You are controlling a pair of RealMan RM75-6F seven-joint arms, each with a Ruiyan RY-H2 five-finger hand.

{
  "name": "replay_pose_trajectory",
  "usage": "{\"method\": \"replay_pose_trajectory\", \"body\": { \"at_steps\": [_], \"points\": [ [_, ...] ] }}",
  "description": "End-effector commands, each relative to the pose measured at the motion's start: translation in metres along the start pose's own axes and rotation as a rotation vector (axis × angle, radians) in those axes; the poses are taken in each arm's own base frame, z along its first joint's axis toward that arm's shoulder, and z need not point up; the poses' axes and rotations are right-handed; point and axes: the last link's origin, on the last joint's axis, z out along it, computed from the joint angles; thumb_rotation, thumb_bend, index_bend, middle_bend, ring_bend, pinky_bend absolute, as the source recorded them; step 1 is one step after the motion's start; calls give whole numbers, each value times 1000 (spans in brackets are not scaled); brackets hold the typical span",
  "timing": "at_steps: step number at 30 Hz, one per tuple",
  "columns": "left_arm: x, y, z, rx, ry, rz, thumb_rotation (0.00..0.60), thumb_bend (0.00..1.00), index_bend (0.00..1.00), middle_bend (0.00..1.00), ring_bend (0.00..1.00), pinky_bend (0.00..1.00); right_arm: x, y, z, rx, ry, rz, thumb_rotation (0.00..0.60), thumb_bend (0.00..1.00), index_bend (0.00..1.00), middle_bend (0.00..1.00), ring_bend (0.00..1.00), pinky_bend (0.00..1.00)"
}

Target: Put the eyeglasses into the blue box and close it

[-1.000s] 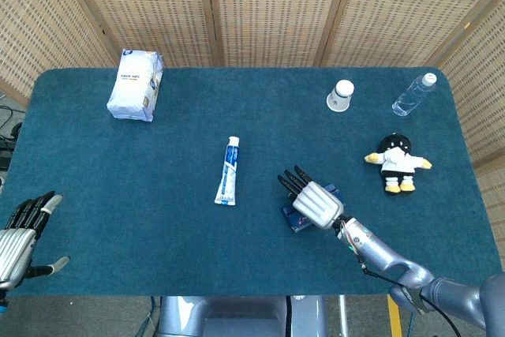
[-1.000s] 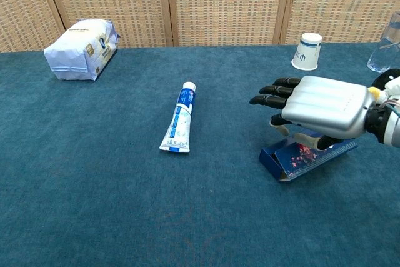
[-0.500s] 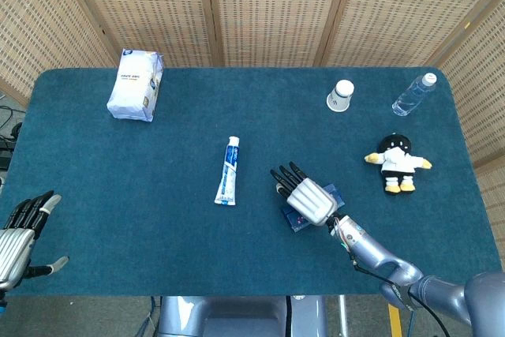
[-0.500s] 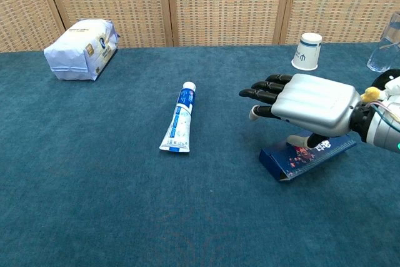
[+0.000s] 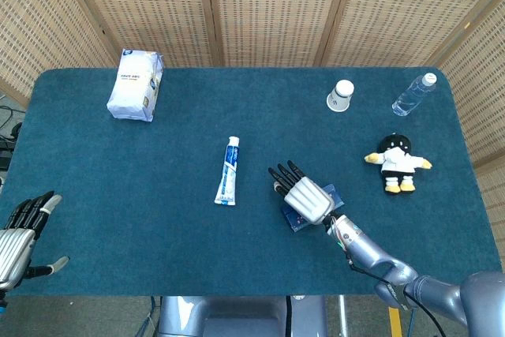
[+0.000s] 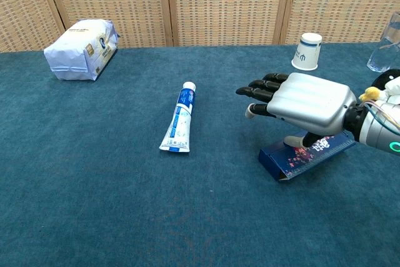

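Blue box (image 6: 307,156): lay lower right, long axis slanting, directly beneath right hand (image 6: 300,103).
Fingers (image 6: 257,90): spread, nothing gripped.

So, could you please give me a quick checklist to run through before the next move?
1. Blue box lid shut: ok, it lies flat and looks closed.
2. Eyeglasses inside the box: cannot tell; none show on the table.
3. Right hand free: ok, fingers spread and holding nothing, though its thumb touches the lid.
4. Left hand clear of the work: ok, open at the table's near left edge.
5. Toothpaste tube clear of the box: ok, lying apart, to its left.
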Motion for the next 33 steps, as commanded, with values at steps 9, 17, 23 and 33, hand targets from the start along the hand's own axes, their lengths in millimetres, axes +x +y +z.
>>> {"method": "replay_pose_trajectory", "body": {
  "at_steps": [9, 17, 23, 33],
  "points": [
    [0, -1, 0, 0, 1, 1, 600, 95, 0, 0, 0, 0, 12, 4, -2, -24, 39, 55, 600, 208, 173, 0, 0, 101],
    [0, 0, -1, -2, 1, 3, 600, 95, 0, 0, 0, 0, 36, 18, -10, -45, 79, 130, 600, 208, 84, 0, 0, 102],
    [-1, 1, 0, -4, -3, 7, 600, 95, 0, 0, 0, 0, 35, 36, -28, -49, 12, 96, 600, 129, 1, 0, 0, 97],
    [-3, 3, 1, -1, -8, 12, 600, 95, 0, 0, 0, 0, 28, 33, -59, 55, -304, -28, 600, 0, 0, 0, 0, 76]
  ]
}}
